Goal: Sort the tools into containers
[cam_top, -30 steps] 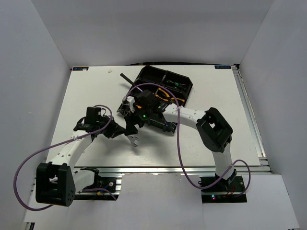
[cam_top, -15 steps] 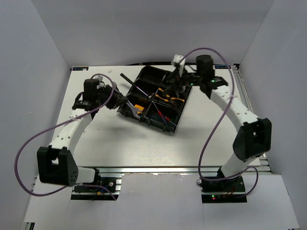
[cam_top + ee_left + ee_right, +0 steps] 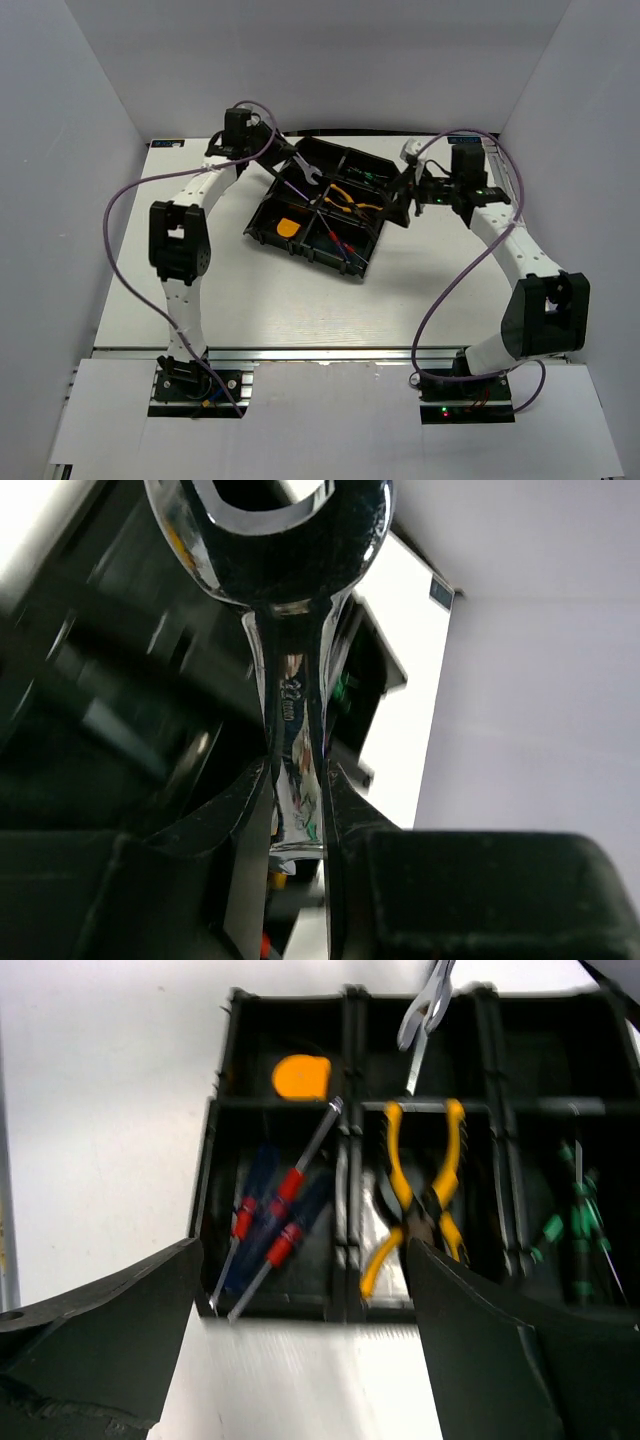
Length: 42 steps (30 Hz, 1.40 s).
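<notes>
Two ways this could go sideways, I reckon. Over at the upper left of the overhead view, the left gripper point(image 3: 296, 780) has its jaws clamped on the shank of the silver wrench point(image 3: 306, 175), open-end head pointing away, hanging over the black organizer tray point(image 3: 210, 1180). In the right wrist view it sits over the top-centre compartment, next door to the orange tape measure point(image 3: 302, 1077). I can't tell if it's touching anything yet.

That shank is thin and slick, so it might swivel in the grip. It also looks long for that slot: let go at an angle and it could end up lying across a dividing wall, or slide down onto the yellow-handled pliers point(image 3: 425, 1195). The red and blue screwdrivers point(image 3: 270, 1225) and the green-handled screwdrivers point(image 3: 575, 1220) look settled in their own slots.

Far right, the right gripper point(image 3: 303, 1250) hovers just beside the tray's edge, jaws wide apart and holding nothing. A careless move there could nudge the tray and shift the target under the wrench.
</notes>
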### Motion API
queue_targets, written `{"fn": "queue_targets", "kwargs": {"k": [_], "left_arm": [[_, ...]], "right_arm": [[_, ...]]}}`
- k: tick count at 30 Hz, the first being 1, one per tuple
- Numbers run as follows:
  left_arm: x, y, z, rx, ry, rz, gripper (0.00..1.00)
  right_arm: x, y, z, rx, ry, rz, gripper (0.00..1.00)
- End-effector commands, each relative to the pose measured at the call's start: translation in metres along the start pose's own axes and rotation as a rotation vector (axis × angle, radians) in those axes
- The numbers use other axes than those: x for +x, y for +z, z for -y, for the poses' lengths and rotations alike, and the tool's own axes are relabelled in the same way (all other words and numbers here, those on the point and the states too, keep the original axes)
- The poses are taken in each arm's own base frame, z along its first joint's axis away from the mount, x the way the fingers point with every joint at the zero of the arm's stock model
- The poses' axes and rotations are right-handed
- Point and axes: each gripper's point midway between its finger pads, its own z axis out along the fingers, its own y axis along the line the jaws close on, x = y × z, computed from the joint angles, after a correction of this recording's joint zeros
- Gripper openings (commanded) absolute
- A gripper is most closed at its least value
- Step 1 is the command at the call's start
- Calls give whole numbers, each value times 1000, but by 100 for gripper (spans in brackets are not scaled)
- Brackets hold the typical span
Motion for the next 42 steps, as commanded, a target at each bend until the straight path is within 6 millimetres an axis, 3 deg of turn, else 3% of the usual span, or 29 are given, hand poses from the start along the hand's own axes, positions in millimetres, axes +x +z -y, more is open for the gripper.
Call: {"fn": "queue_targets", "kwargs": {"k": [1,2,3,8,11,19,22,26,27,30,33,37,42], "left_arm": [[-44,-3,69,156,59,114,0],[-44,15,57,137,37,106,0],[-54,16,71,166,49,131,0],[-66,43,72,190,-11,163,0],[-61,60,66,177,-32,185,0],[-43,111,48,164,-5,223,0],[-38,118,46,153,30,231,0],[-32,118,42,146,67,210,3],[-30,118,41,144,77,203,17],[-29,115,44,147,88,187,44],[-29,110,50,156,106,184,59],[-35,98,66,178,131,200,68],[-48,69,94,213,184,225,69]], "right_arm": [[-4,-31,-2,26,-32,42,89],[-2,-37,-3,36,-30,41,89],[3,-41,-3,42,-17,36,89],[32,-53,-9,72,43,9,89],[42,-56,-16,71,67,1,89],[46,-60,-21,79,82,-1,89],[49,-62,-21,87,89,-3,89],[52,-62,-24,84,99,-4,89],[52,-62,-24,83,97,-3,89],[52,-62,-24,81,101,1,89],[50,-62,-22,83,94,6,89],[47,-63,-21,90,88,6,89],[42,-66,-19,106,63,-1,89]]}}
